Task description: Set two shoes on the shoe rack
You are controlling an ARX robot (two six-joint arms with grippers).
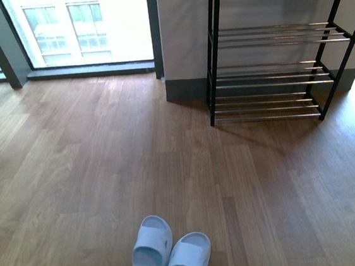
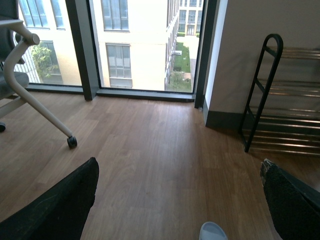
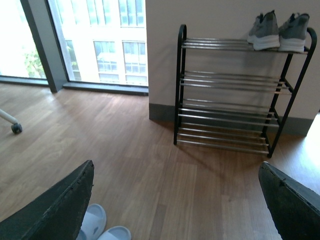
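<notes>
Wooden floor (image 1: pixel 75 182): planks with clear grain and a soft satin sheen where the window light lands. The slide sandals (image 1: pixel 170 254) look like moulded rubber, pale blue, smooth and matt. Now the shoe rack (image 1: pixel 213 53): a thin black metal frame with a slight gloss, and its rods (image 1: pixel 269 34) are bright, polished silver metal. The sneakers (image 3: pixel 265 32) are grey knit cloth over smooth white soles. The fingers (image 2: pixel 55 210) of my left gripper (image 2: pixel 179 170) are black, matt and finely grainy, and my right gripper (image 3: pixel 175 170) looks the same. The chair leg (image 2: pixel 35 95) is smooth, glossy white.
</notes>
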